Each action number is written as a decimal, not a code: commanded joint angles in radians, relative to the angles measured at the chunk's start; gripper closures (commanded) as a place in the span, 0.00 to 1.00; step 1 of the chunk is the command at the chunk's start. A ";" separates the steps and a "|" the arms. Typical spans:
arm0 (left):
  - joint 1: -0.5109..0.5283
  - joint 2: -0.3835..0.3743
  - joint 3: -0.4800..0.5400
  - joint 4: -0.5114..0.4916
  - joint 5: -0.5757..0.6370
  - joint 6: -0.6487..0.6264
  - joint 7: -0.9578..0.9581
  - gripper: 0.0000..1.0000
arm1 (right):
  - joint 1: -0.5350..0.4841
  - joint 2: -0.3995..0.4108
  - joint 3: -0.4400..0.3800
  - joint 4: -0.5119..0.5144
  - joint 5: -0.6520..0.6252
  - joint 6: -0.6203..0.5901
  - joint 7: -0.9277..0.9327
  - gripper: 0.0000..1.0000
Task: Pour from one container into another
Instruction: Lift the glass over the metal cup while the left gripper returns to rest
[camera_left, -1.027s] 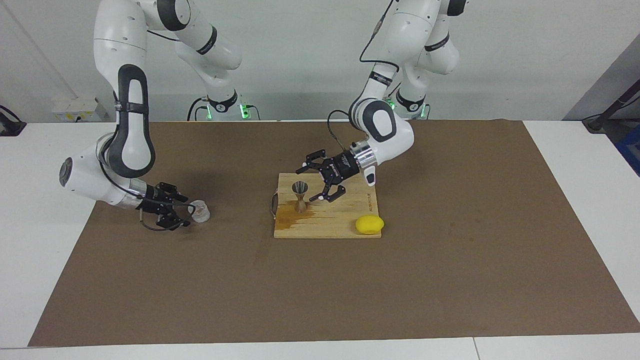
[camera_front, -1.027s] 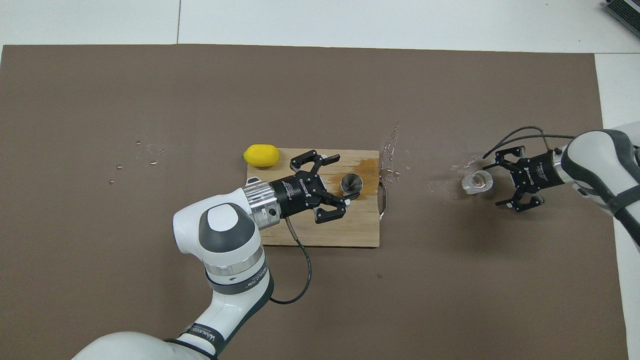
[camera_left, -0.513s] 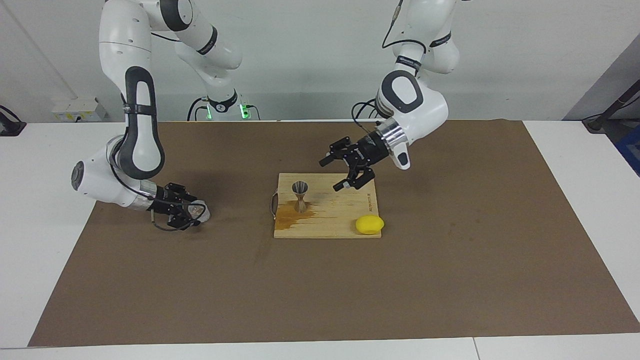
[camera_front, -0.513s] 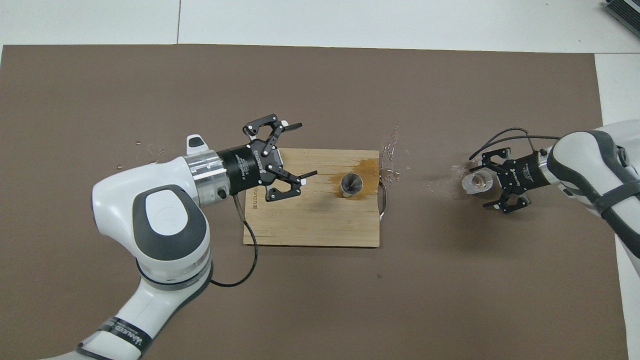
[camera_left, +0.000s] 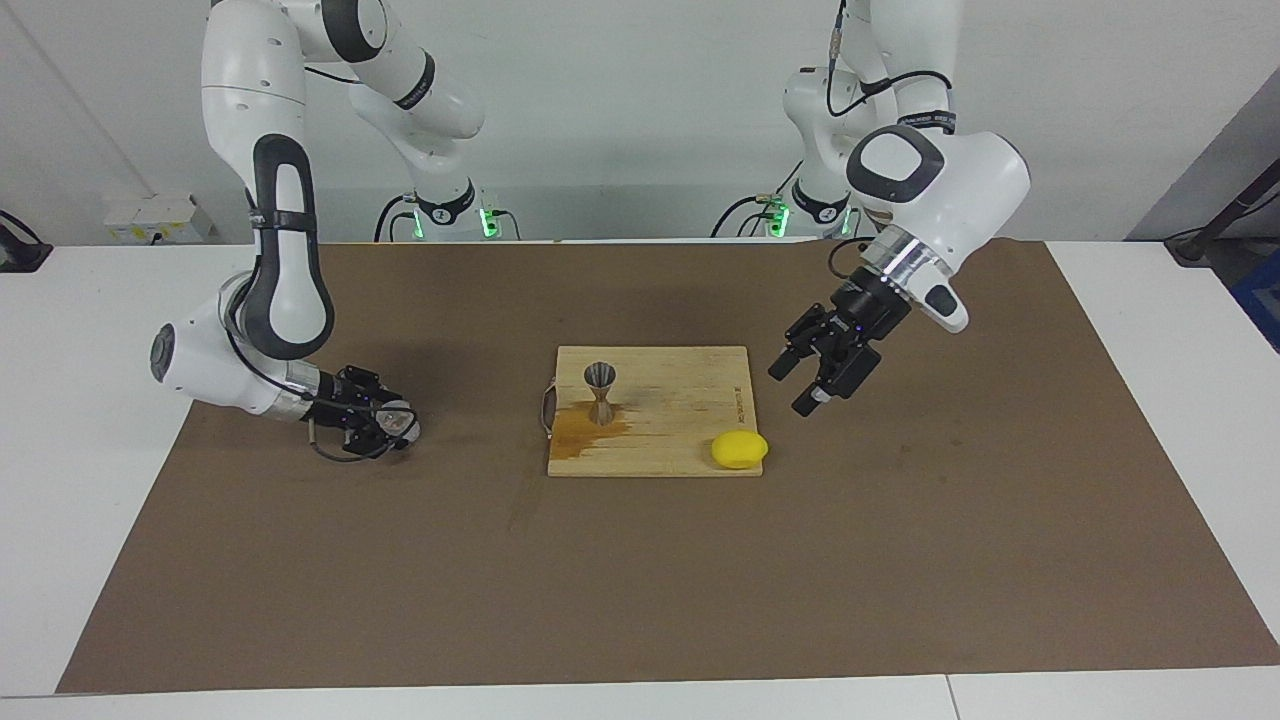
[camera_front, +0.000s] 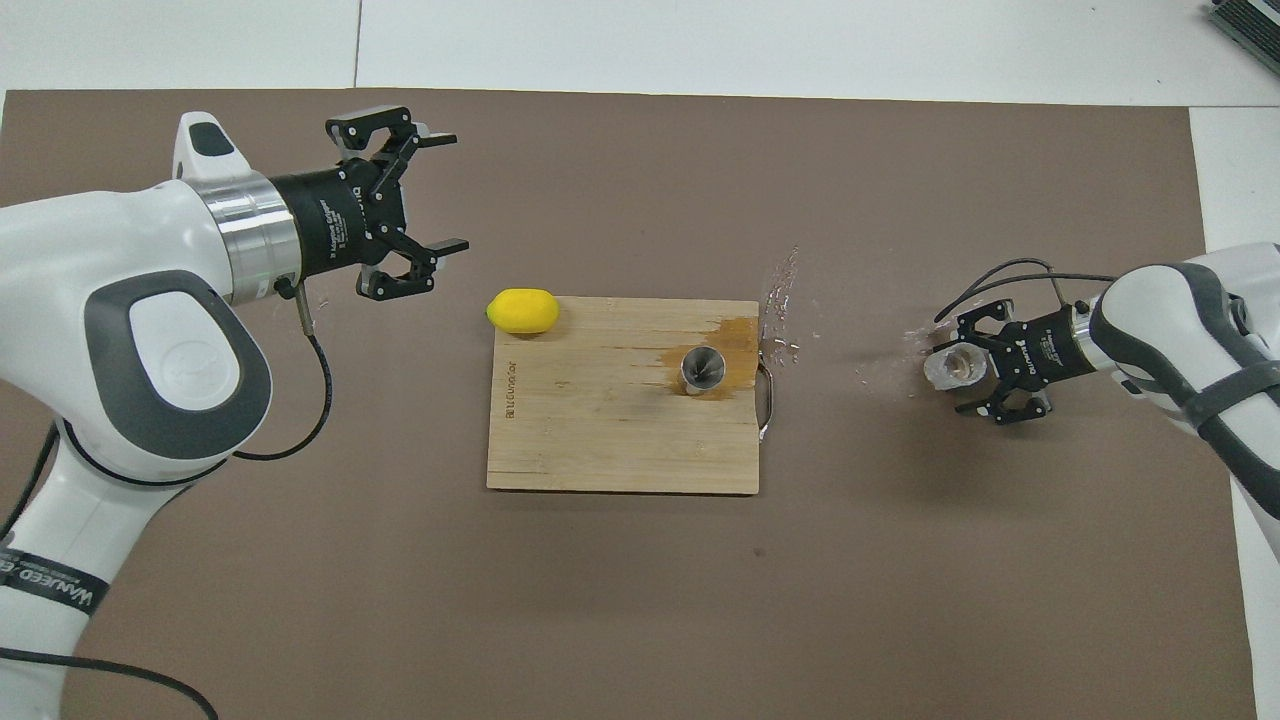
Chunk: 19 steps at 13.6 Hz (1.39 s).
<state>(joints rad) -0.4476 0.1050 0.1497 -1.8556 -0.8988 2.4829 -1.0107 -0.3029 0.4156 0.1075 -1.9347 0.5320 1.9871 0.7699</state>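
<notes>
The clear glass cup (camera_left: 402, 427) (camera_front: 950, 368) stands on the brown mat toward the right arm's end. My right gripper (camera_left: 390, 425) (camera_front: 962, 370) is low at the mat, closing on the cup with a finger on either side. The steel jigger (camera_left: 600, 392) (camera_front: 703, 368) stands upright on the wooden board (camera_left: 680, 440) (camera_front: 600, 440), beside a brown wet stain (camera_front: 738, 338). My left gripper (camera_left: 795, 392) (camera_front: 450, 192) hangs open and holds nothing, over the mat off the board's edge toward the left arm's end.
A yellow lemon (camera_left: 739, 449) (camera_front: 522, 310) lies at the board's corner farthest from the robots, toward the left arm's end. Spilled droplets (camera_front: 782, 295) glisten on the mat between board and cup. A metal handle (camera_front: 767, 400) sticks out of the board's edge.
My left gripper has pulled away from the jigger, rising and swinging off the board toward the left arm's end. The right gripper's fingers have drawn in around the cup.
</notes>
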 joint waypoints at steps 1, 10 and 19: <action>0.024 0.039 0.016 0.079 0.163 -0.009 -0.016 0.00 | -0.012 -0.021 0.004 -0.024 0.063 0.006 -0.027 1.00; 0.132 -0.057 0.126 0.070 0.468 -0.196 0.203 0.00 | 0.099 -0.130 0.004 -0.020 0.094 -0.010 0.184 1.00; 0.343 -0.111 -0.012 0.042 0.755 -0.527 0.789 0.00 | 0.341 -0.170 -0.002 0.051 0.047 0.062 0.581 1.00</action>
<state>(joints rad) -0.2112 0.0329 0.2377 -1.7875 -0.1961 2.0336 -0.3866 -0.0018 0.2436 0.1122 -1.8990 0.6024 2.0227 1.2802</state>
